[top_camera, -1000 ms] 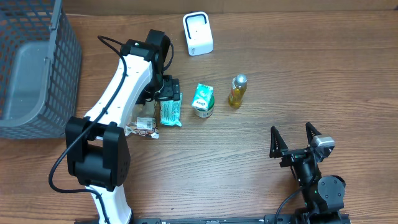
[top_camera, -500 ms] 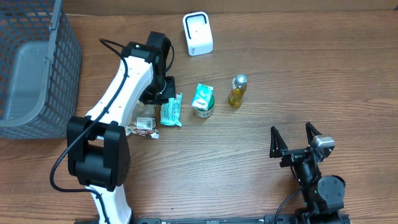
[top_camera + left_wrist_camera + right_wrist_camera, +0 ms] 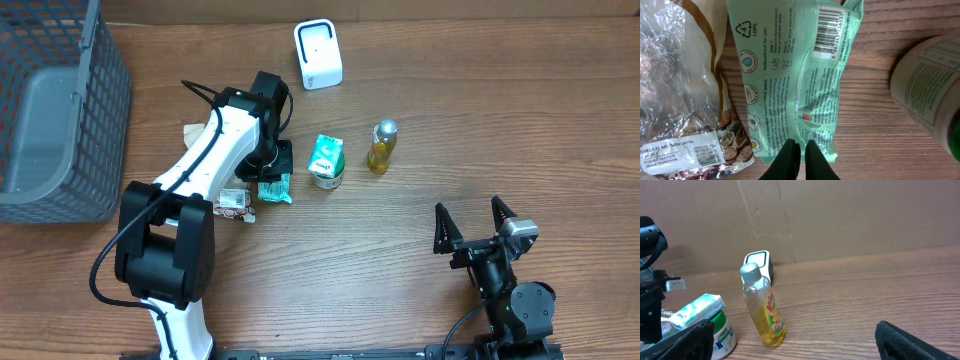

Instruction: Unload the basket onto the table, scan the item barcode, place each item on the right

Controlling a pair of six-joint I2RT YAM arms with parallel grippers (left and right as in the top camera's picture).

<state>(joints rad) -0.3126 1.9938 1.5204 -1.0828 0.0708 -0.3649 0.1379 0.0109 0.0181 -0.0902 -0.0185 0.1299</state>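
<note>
left gripper is pressed together on the near end of the one green wipes packet, which lies flat on the table between one mushroom bag and one green tub, long axis running from the scanner side toward the robot; also one bottle, one basket, and the right gripper spread wide, holding nothing. left wrist view: fingertips nip the packet's end seam, long axis pointing straight away from them, printed back up, one barcode at the far end. right wrist view: one bottle, one tub and one scanner, all upright.
</note>
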